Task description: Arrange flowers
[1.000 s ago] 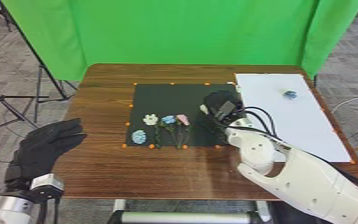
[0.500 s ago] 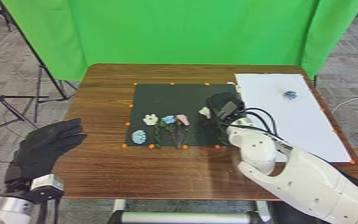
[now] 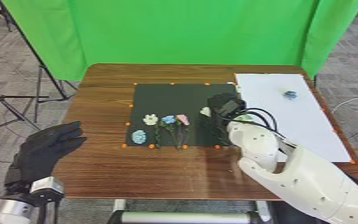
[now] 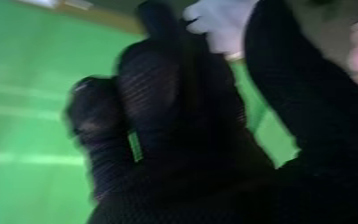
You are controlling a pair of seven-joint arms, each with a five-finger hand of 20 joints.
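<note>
Flowers (image 3: pixel 169 120): spread to the left of the right robot hand, with one bloom on its far right; stems are laid roughly side by side, likely so that each can be taken singly.
Counter (image 3: pixel 104 90): set beneath both robot hands, with the working surfaces kept on the right robot hand's side, probably to suit its reach.
Black mat and white sheet: the black mat (image 3: pixel 171 95) is spread under and left of the right robot hand, seemingly for the supply; the white sheet (image 3: pixel 304 125) is laid to its right, perhaps for the arrangement.
Left robot hand (image 3: pixel 42 145): held open and relaxed, well apart from the mat, presumably so that the work is not obstructed.
Right robot hand (image 3: pixel 224 107): placed over the mat's right edge, where a bloom can be lined up; whether it is gripping cannot be told.
Near white flower (image 3: pixel 206 111): seen just beside the right robot hand, judged to be the one being dealt with.
Pale blue cluster (image 3: pixel 139 136): left farthest from that hand, likely for a later pick.
Outer white flower (image 3: pixel 151 119): set farther left than the pink flower (image 3: pixel 183 119), whose nearness may make it the easier pick.
Lone blue flower (image 3: pixel 290 94): rested on the sheet, perhaps as a first element.
</note>
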